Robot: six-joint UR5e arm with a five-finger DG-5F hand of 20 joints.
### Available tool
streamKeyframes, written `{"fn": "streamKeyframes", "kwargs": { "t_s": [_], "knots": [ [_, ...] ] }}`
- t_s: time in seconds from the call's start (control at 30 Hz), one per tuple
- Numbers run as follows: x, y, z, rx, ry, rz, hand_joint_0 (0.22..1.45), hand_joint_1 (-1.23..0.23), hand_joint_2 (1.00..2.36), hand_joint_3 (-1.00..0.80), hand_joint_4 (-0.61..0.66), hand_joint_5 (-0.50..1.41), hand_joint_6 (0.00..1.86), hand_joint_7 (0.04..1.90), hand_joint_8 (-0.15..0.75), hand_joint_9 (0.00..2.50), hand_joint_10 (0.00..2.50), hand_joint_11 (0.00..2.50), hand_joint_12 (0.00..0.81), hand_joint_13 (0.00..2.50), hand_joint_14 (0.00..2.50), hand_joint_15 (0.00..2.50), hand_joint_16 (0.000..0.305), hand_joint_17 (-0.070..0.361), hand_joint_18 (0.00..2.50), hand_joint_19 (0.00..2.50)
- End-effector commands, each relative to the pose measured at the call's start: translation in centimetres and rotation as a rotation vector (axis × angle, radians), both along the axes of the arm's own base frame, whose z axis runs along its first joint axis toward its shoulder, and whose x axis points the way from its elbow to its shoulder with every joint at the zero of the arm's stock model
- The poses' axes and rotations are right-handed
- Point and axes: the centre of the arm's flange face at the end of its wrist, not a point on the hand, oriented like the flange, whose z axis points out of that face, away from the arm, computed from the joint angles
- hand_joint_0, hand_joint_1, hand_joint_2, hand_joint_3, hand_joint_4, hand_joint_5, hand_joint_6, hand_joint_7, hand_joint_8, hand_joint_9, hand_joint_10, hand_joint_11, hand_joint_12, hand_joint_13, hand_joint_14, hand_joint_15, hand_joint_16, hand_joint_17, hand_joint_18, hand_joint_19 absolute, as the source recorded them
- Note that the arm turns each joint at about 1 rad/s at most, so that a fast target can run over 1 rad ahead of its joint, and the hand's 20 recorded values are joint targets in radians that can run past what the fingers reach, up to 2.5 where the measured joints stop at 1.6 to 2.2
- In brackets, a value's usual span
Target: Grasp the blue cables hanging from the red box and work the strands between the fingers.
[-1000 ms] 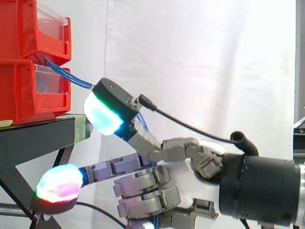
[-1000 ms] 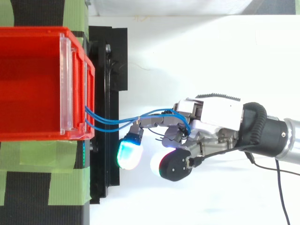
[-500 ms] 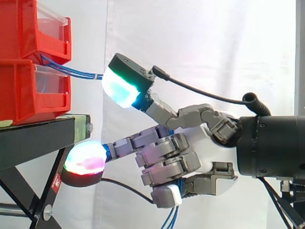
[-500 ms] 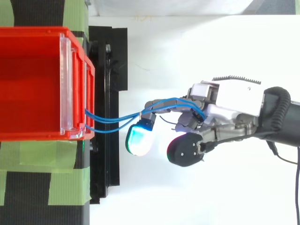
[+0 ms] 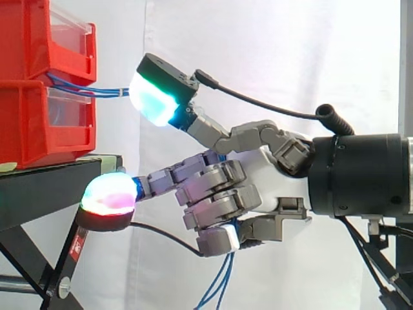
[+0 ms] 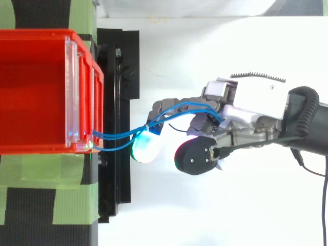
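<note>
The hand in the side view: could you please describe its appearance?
The hand has grey, segmented fingers on a white palm shell, joined to a black cylindrical wrist. Its thick fingertip pads glow: the upper one cyan-green in a black casing, a lower one magenta and green.

No word, number or sign can be read in either view. A small red sticker (image 5: 77, 241) sits on a leg of the black stand (image 5: 45, 188), but its print is too small to make out.
</note>
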Motion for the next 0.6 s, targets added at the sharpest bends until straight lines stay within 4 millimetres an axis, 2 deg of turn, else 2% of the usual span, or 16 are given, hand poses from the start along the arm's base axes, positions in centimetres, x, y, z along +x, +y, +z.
{"fn": "streamKeyframes", "kwargs": {
  "t_s": [0.0, 0.13, 0.3, 0.47, 0.57],
  "knots": [
    [-0.2, -0.2, 0.6, -0.007, 0.022, -0.002, 0.67, -0.48, 1.0, -1.0, 0.29, 0.06, 0.23, 1.2, 0.449, 1.48, 2.5, 2.5, 0.59, 1.78, 2.5, 1.56, 0.228, 0.171, 2.39, 0.91],
    [-0.5, -0.4, 1.4, -0.009, 0.026, -0.002, 0.64, -0.46, 1.0, -1.0, 0.29, 0.02, 0.25, 1.18, 0.447, 1.27, 2.5, 2.5, 0.598, 1.63, 2.5, 1.57, 0.233, 0.174, 2.22, 1.13],
    [-0.6, -0.6, 1.5, -0.011, 0.029, -0.004, 0.64, -0.45, 1.0, -1.0, 0.3, 0.02, 0.25, 1.17, 0.463, 1.26, 2.5, 2.5, 0.584, 1.57, 2.5, 1.62, 0.227, 0.17, 2.13, 1.14],
    [-0.6, -0.7, 1.6, -0.007, 0.027, -0.004, 0.64, -0.45, 1.0, -1.0, 0.33, 0.08, 0.25, 1.19, 0.461, 1.39, 2.5, 2.5, 0.571, 1.63, 2.5, 1.62, 0.22, 0.165, 2.16, 1.02],
    [-0.7, -0.8, 2.3, -0.009, 0.016, -0.005, 0.65, -0.45, 1.0, -1.0, 0.33, 0.12, 0.2, 1.21, 0.469, 1.47, 2.5, 2.5, 0.57, 1.7, 2.5, 1.63, 0.22, 0.165, 2.2, 0.88]
  ]
}}
